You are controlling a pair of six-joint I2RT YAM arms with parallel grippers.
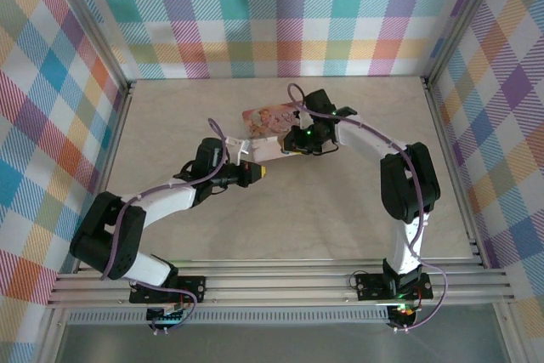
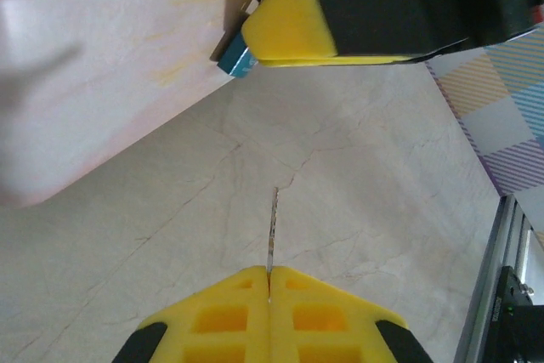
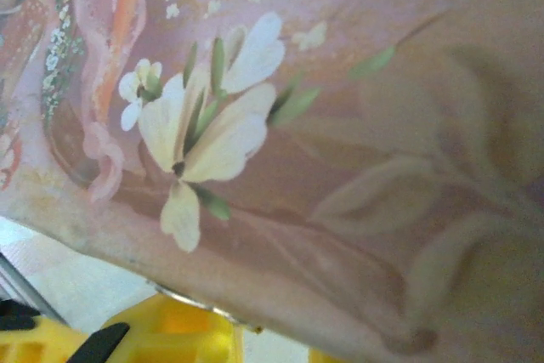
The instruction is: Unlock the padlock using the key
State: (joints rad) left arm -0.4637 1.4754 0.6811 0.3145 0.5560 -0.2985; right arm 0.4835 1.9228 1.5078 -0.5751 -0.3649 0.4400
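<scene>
The key (image 2: 272, 231) is clamped in the closed left gripper (image 2: 269, 282), blade pointed to 12 o'clock, and the padlock (image 2: 234, 59) is seen apart at 11 o'clock, against the right gripper (image 2: 255, 44), whose grip cannot be judged.

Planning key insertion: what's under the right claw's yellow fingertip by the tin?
A blue corner of the padlock pokes out beside the pink tin; its keyhole and most of its body are covered by the fingertip.
</scene>
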